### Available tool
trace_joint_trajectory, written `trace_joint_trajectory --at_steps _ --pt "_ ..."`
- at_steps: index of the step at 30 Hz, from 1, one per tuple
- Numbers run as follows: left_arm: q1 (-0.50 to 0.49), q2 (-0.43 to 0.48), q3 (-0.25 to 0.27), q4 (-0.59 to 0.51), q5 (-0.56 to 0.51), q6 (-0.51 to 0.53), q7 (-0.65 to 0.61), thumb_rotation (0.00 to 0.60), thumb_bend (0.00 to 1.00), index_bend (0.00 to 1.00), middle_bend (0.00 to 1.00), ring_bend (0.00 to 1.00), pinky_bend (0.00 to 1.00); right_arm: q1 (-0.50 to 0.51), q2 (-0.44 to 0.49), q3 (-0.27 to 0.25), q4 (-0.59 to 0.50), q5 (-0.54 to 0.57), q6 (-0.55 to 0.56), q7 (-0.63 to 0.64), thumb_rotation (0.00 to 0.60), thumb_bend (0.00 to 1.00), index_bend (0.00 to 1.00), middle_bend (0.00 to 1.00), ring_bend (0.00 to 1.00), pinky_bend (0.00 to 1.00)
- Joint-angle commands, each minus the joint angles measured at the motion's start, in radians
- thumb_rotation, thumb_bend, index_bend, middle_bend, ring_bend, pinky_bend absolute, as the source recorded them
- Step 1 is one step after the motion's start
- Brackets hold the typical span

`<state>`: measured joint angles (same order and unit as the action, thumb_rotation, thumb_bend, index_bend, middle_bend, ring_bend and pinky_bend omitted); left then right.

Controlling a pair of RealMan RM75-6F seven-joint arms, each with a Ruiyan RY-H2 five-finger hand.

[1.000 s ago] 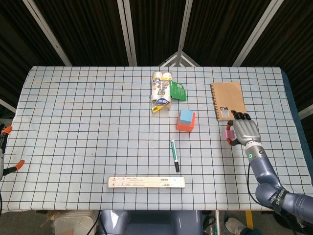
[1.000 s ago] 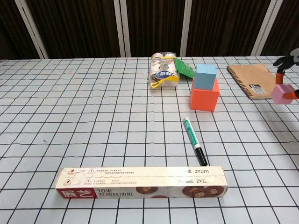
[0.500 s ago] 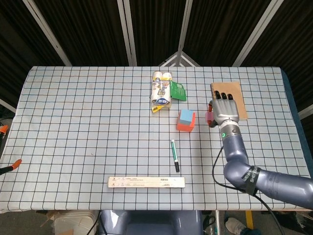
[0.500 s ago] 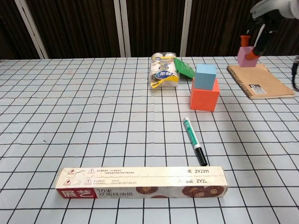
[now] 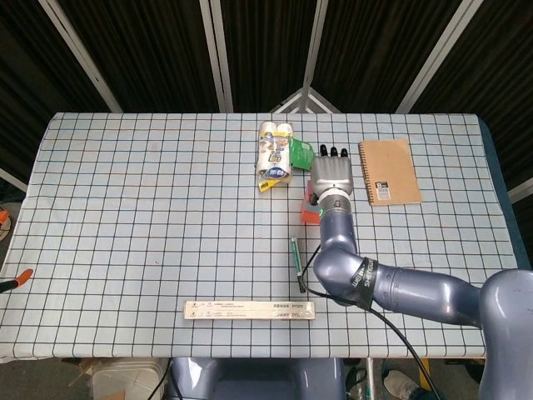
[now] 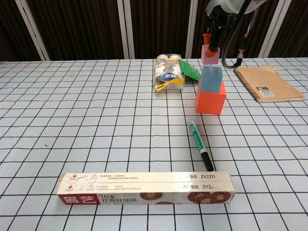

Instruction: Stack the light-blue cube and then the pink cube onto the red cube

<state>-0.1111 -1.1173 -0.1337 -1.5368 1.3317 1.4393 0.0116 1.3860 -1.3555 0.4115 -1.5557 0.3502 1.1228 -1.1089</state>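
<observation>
Pink cube (image 6: 210,55) pinched in the right hand (image 5: 331,177), hanging just above the light-blue cube (image 6: 211,79), itself seated on the red cube (image 6: 210,100) (slightly off-square, it seems). Risk: release while off-centre, tipping the stack toward the marker (image 6: 200,145) in front or the notebook (image 6: 267,83) alongside. Left hand mostly out of sight.

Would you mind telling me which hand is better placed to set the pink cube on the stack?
The right hand: it holds the pink cube just above the light-blue cube, which sits on the red cube. The left hand is only partly in view.
</observation>
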Motion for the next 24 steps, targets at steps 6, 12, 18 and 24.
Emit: trace_joint_trajectory --at_steps 6,12,18,24 --pt "-0.003 -0.001 0.001 -0.001 -0.003 -0.006 0.005 0.6 0.16 0.04 0.0 0.0 0.0 -0.026 -0.014 0.004 0.029 -0.002 -0.019 -0.01 0.6 0.4 0.48 0.0 0.0 0.0" --pt "-0.001 -0.003 0.003 -0.006 -0.001 0.002 0.014 0.6 0.16 0.04 0.0 0.0 0.0 -0.063 0.004 0.005 0.023 -0.017 -0.043 -0.001 0.6 0.4 0.48 0.0 0.0 0.0" --pt "-0.001 -0.006 0.006 -0.01 0.004 0.004 0.024 0.6 0.16 0.04 0.0 0.0 0.0 -0.076 0.012 0.012 0.009 -0.034 -0.05 0.006 0.6 0.4 0.48 0.0 0.0 0.0" --pt "0.001 -0.005 0.003 -0.011 0.0 0.009 0.022 0.6 0.16 0.04 0.0 0.0 0.0 -0.081 0.007 0.011 0.014 -0.037 -0.055 0.006 0.6 0.4 0.48 0.0 0.0 0.0"
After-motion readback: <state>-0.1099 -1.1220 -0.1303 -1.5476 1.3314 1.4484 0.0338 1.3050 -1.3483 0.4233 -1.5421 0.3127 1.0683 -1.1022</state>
